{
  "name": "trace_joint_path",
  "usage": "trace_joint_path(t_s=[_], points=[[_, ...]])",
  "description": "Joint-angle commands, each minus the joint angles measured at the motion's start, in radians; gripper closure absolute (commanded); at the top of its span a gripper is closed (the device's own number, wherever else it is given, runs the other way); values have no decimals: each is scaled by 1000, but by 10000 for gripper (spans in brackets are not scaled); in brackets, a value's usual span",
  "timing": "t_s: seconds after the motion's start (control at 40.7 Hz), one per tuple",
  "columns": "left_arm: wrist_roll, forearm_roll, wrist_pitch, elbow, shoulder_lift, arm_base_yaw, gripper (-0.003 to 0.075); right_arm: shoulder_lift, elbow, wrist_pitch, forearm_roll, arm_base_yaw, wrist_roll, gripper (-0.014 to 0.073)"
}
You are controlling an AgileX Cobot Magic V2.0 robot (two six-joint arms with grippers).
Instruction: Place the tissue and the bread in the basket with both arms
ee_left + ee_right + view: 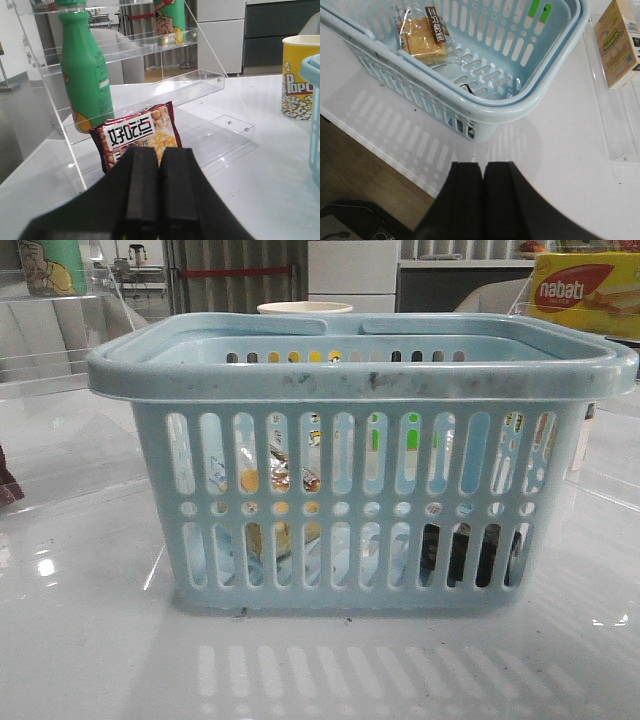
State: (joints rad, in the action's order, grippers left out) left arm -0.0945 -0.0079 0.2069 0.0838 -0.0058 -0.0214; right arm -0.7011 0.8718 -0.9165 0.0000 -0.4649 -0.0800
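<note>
With bread point(424, 39) at upper left inside basket point(530, 107) and tissue point(470, 552) dark at lower right, keep both clenched, empty tools point(159, 192) point(482, 200) clear of rim.

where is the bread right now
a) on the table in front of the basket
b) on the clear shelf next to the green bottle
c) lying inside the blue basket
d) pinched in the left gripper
c: the right wrist view shows the bread in its clear wrapper lying on the floor of the basket, while the left gripper and right gripper are both shut and hold nothing.
</note>
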Motion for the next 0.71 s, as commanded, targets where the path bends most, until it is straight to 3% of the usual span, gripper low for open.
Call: trace_joint_path(t_s=[0.0,0.319,0.687], points=[[122,105,-109,28,-18,40,629,2,25,61,-10,0,-10,537],[122,85,-308,-93,-18,47,629,2,25,61,-10,0,-10,537],[108,83,-296,-90,-18,50,629,2,25,61,-10,0,-10,537]])
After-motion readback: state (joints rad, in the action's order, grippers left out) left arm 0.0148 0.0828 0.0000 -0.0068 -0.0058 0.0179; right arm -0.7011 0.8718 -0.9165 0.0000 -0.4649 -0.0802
